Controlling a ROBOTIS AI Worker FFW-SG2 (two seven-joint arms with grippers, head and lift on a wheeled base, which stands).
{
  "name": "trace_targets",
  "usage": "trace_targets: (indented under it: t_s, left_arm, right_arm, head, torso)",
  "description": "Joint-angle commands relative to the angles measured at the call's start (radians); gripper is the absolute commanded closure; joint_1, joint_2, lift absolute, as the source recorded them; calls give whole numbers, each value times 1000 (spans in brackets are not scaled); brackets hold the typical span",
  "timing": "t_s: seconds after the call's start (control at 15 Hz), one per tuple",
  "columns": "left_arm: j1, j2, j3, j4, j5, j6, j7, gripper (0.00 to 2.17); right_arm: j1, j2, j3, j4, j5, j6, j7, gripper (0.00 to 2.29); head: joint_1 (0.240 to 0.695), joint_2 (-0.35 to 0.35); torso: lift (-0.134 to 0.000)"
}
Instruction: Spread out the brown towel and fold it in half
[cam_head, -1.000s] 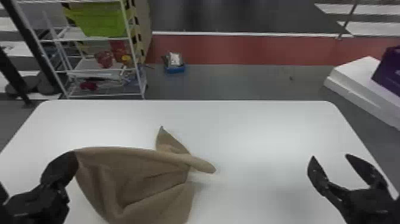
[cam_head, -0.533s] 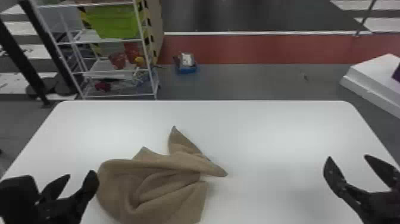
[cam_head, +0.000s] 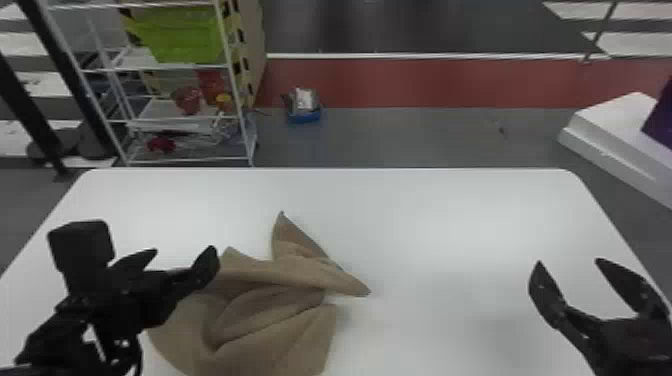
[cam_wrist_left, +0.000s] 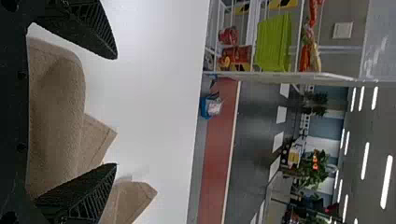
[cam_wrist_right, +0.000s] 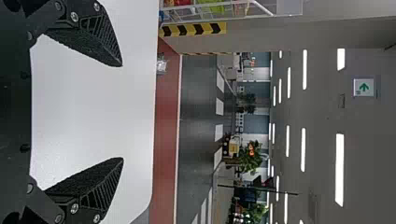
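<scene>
Head view: the towel (cam_head: 280, 330) lies crumpled on the table's (cam_head: 450, 225) left half. Overlapping folds could make the empty, parted left gripper (cam_head: 182, 252) pinch several layers.

Left wrist view: a loose corner (cam_wrist_left: 135, 198) could slip the grasp.

Right wrist view: the right gripper (cam_wrist_right: 122, 112) gapes, empty; one-sided pulling might drag everything.

We see a white table (cam_head: 450, 215) with rounded far corners; toward its left side lies a brown towel (cam_head: 295, 340), rumpled in loose folds.
</scene>
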Motion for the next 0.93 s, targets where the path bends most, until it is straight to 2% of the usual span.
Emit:
trace_targets:
  t_s: [0.0,0.33,0.73,0.87]
  left_arm:
    - [-97,3,-39,56,-42,33,-49,53]
    - [-189,7,-65,160,-96,69,-176,218]
    - [-278,7,-90,266,-209,168,-216,275]
    - [-296,9,-79,322,-222,134,-245,275]
  right_arm:
    - [0,5,-1,3,8,3,0,174]
    - [1,6,-17,9,9,3,0,174]
    - [1,-4,-26,11,-3,0,0,174]
    - [1,-7,-27,15,-3,-3,0,174]
  head:
    - [695,-23]
    - [695,-81]
    - [695,-108]
    - [695,-110]
  torso:
    - [-124]
    - [-124]
    - [-124]
    - [-124]
